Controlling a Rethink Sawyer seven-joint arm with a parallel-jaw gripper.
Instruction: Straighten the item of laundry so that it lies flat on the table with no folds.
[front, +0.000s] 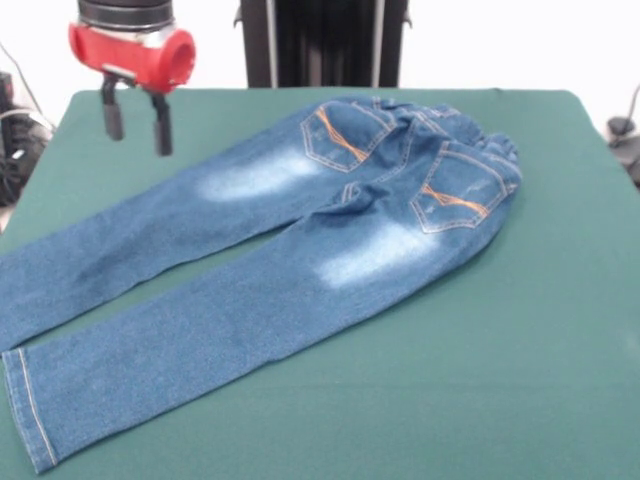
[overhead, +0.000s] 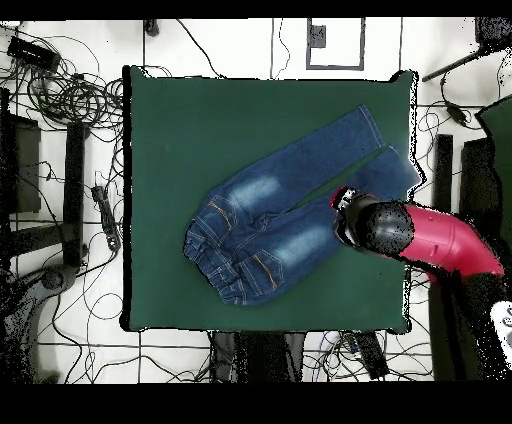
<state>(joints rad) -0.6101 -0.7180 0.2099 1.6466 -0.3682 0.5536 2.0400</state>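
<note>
The item of laundry (front: 300, 230), a small pair of blue jeans with faded patches and orange-stitched back pockets, lies spread on the green table (front: 500, 350), pockets up. Its waistband points to the far right in the front view and both legs run toward the near left, one hem reaching the picture's left edge. From overhead the jeans (overhead: 270, 220) lie diagonally across the table (overhead: 180, 130). My gripper (front: 135, 120) hangs open high above the upper leg, with nothing between its two dark fingers. Overhead, the red arm and the gripper cover part of one leg.
Cables and black stands (overhead: 70, 100) surround the table on the floor. A black column (front: 320, 40) rises behind the table's far edge. A dark object (front: 622, 130) sits off the right edge.
</note>
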